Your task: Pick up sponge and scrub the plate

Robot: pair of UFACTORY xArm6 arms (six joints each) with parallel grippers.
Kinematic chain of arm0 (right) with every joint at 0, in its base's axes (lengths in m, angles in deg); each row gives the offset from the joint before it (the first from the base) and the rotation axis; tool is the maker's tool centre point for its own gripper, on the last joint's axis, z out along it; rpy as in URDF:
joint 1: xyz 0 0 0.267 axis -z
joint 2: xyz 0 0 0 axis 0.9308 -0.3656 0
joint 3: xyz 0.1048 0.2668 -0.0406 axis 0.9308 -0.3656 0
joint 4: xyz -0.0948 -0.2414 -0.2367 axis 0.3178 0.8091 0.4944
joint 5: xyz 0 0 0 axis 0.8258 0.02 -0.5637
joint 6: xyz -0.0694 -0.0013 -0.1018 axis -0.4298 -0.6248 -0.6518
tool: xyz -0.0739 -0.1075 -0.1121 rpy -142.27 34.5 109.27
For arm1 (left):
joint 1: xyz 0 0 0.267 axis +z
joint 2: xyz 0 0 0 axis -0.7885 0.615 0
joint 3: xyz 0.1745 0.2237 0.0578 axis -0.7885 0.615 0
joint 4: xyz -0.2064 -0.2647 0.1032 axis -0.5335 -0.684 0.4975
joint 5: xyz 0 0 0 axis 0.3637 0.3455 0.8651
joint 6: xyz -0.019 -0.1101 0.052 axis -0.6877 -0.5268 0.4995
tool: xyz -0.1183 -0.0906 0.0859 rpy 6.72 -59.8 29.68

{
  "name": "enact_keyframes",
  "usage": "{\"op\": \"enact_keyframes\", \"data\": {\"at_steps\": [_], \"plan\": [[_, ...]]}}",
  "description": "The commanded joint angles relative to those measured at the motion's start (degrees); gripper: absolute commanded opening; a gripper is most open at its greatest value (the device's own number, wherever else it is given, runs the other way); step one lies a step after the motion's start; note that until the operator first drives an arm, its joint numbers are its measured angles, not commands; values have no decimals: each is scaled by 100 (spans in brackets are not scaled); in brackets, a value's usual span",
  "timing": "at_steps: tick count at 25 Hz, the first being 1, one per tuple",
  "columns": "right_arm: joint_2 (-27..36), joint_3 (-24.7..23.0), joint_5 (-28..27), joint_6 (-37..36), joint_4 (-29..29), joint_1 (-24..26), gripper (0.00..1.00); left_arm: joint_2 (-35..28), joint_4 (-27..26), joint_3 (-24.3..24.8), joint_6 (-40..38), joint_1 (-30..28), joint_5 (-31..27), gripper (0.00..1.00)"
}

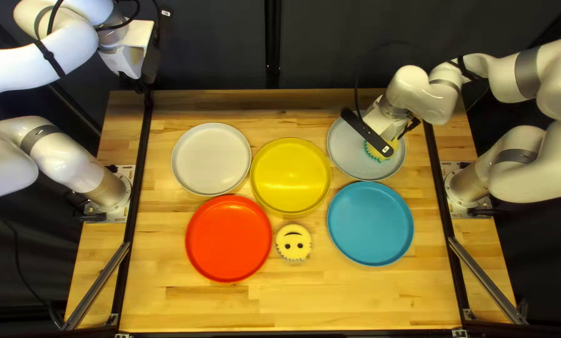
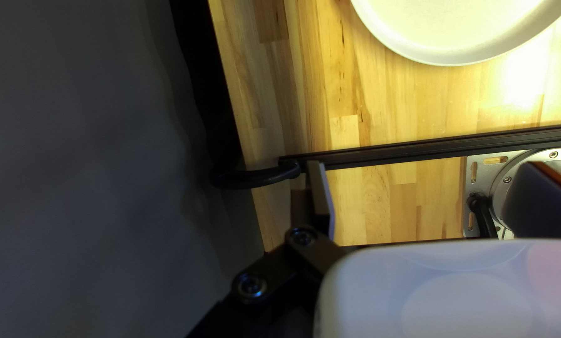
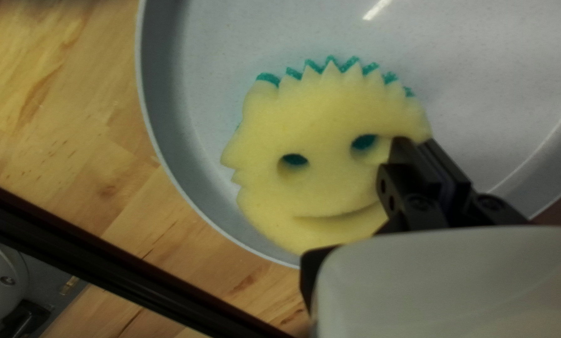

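Note:
In the top left view my right gripper (image 1: 384, 122) is down over the grey plate (image 1: 350, 153), at the yellow sponge (image 1: 374, 151). The right wrist view shows this smiley sponge (image 3: 324, 131) lying face up in the grey plate (image 3: 218, 44), green under its jagged edge. Close together at the sponge's side, beside one eye hole, the fingers of my right gripper (image 3: 413, 143) pinch it. My left gripper (image 1: 129, 59) is raised over the table's far left corner; in the left wrist view that gripper (image 2: 425, 168) is open and holds nothing.
A white plate (image 1: 211, 158), a yellow plate (image 1: 291, 175), a red plate (image 1: 229, 238) and a blue plate (image 1: 370, 223) stand on the table. A second smiley sponge (image 1: 293, 243) lies between the red and blue plates. Black rails (image 1: 139, 169) run along both sides.

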Motion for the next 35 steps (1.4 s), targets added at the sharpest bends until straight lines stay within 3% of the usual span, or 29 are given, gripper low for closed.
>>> {"op": "enact_keyframes", "data": {"at_steps": [1, 5, 9, 24, 29, 35], "plan": [[-425, 421, 77, -265, -104, 112, 0, 0, 0, 0, 0, 0, 0, 100], [-558, 666, 43, -319, -164, 65, 0, 0, 0, 0, 0, 0, 0, 100], [-514, 611, 81, -385, -174, 80, 0, 0, 0, 0, 0, 0, 0, 100], [336, -394, 31, -723, -190, 440, 0, 0, 0, 0, 0, 0, 0, 100], [140, -275, 42, -852, -237, 551, 0, 0, 0, 0, 0, 0, 0, 100], [-289, 272, 9, -756, -273, 377, 0, 0, 0, 0, 0, 0, 0, 100]]}}
